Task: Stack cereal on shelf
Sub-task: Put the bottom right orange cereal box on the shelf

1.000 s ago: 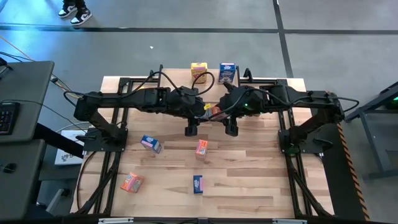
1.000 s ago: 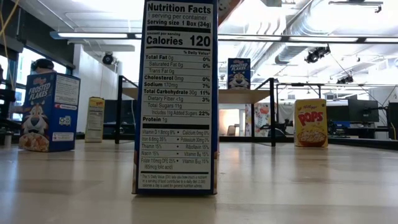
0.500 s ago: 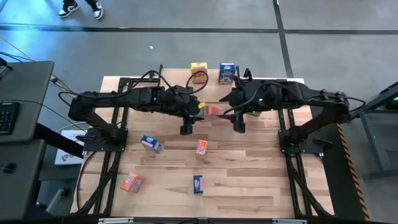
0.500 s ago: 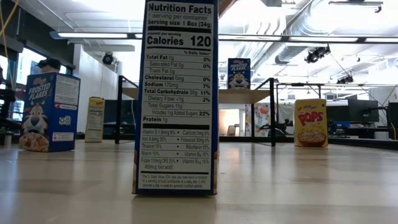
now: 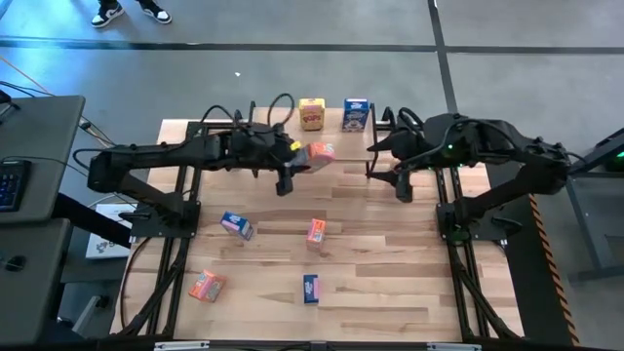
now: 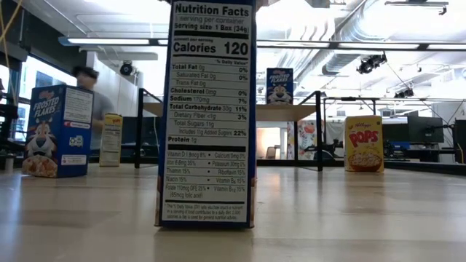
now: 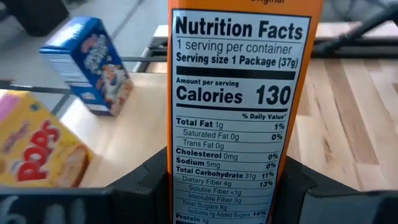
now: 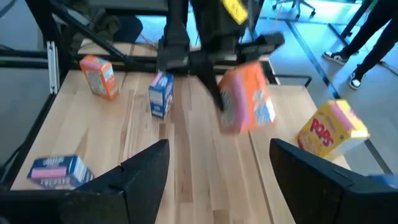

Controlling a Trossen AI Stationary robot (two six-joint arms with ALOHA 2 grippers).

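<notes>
Two boxes already stand on the shelf [image 5: 390,136]: a yellow box [image 5: 311,112] and a blue box [image 5: 357,114]. Going left to right, the left gripper [image 5: 292,168] comes first, its jaws narrowed onto an orange box [image 5: 320,153], which the left wrist view shows upright between the fingers with its nutrition panel facing back. Ahead of those jaws and a little to one side lies the yellow box, with the blue box just past it. Four more boxes wait on the table [image 5: 390,273] behind the jaws, nearer the front edge. Farther right, the right gripper [image 5: 401,185] hovers with jaws spread wide and nothing between them, well apart from the orange box. To place well, I judge the left arm should keep the box level, bring it down beside the yellow one without nudging it, and let go only once the base sits flat
</notes>
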